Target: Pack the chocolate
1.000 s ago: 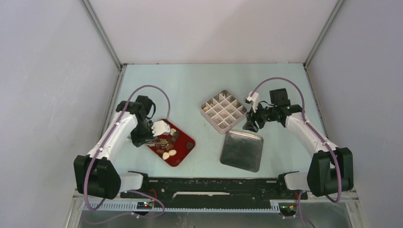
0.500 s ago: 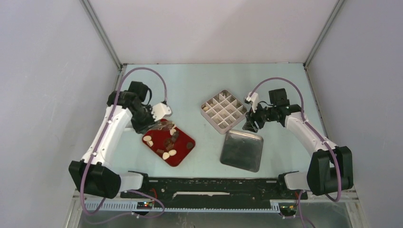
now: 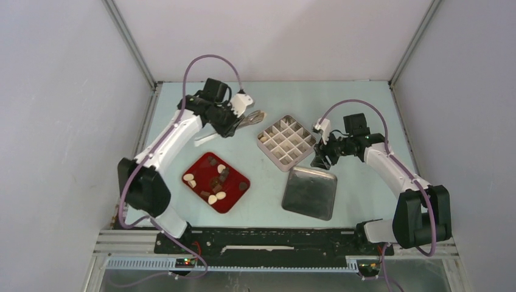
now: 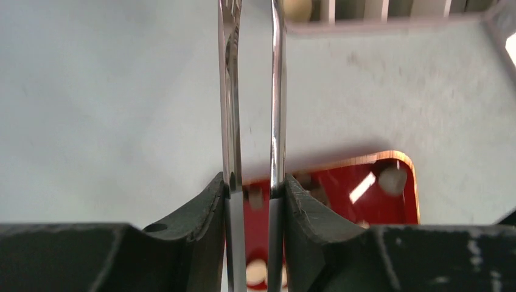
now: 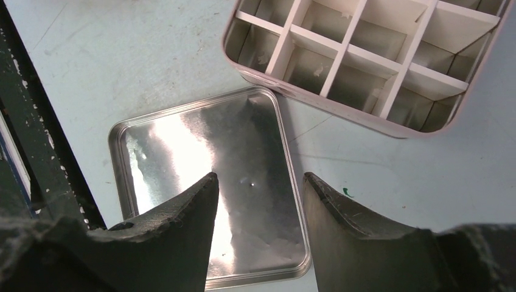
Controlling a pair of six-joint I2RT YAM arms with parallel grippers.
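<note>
The chocolate lies on a red tray: cream ovals and dark lumps. The tray also shows in the left wrist view. My left gripper is shut on metal tongs, held beyond the tray with tips near the left corner of the white divided box. I cannot tell if the tips hold a piece. One cream piece sits in a box cell. My right gripper is open and empty, between box and lid.
A silver metal lid lies flat to the right of the tray, below the box. White walls enclose the table on three sides. The black rail with the arm bases runs along the near edge.
My left arm has lifted off the red tray and swung away and to the right with the tongs, up to the box's left corner. The right arm has not moved.
</note>
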